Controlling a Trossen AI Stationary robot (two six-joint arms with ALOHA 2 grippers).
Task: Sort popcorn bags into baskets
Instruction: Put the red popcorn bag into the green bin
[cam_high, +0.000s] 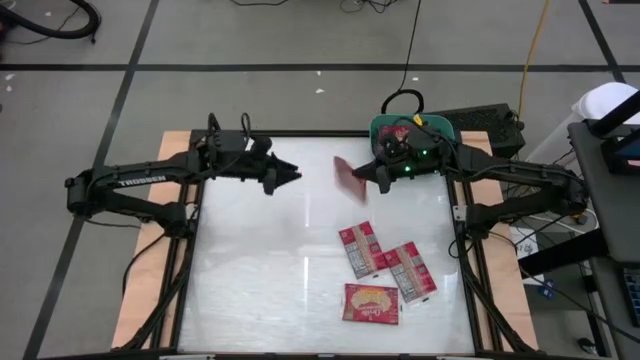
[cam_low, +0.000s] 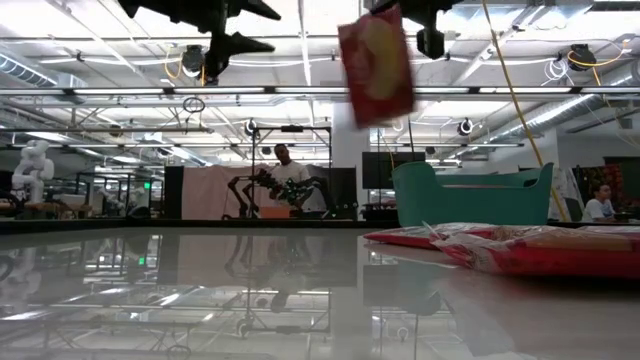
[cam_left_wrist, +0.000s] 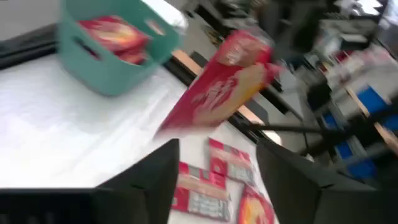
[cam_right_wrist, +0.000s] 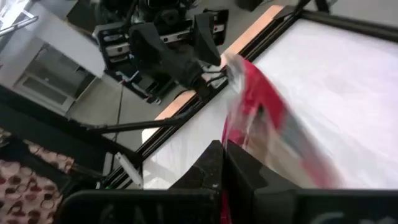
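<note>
A red popcorn bag (cam_high: 349, 180) is up in the air over the far middle of the table, held by my right gripper (cam_high: 374, 172), which is shut on it. The low view shows this bag (cam_low: 376, 65) high above the tabletop. My left gripper (cam_high: 297, 176) is open and hovers just left of it, touching nothing; its fingers (cam_left_wrist: 163, 168) point toward the bag (cam_left_wrist: 224, 87). The teal basket (cam_high: 440, 126) sits at the far right edge under my right arm, with red bags (cam_left_wrist: 115, 34) inside. Three more bags (cam_high: 360, 248) (cam_high: 410, 270) (cam_high: 371, 302) lie flat on the table's near right. My right gripper pinches the red bag between its two shut fingers (cam_right_wrist: 214, 163) at the bag's right-hand end (cam_right_wrist: 239, 134), reaching in from the table's right. The bag is lifted clear of the table and hangs tilted, its free end (cam_high: 340, 166) stretching toward my left gripper.
The tabletop (cam_high: 250, 270) is white and glossy with a wooden rim. Cables and a dark box (cam_high: 490, 122) lie beyond the far right corner behind the basket. People stand in the room beyond the table (cam_low: 288, 175).
</note>
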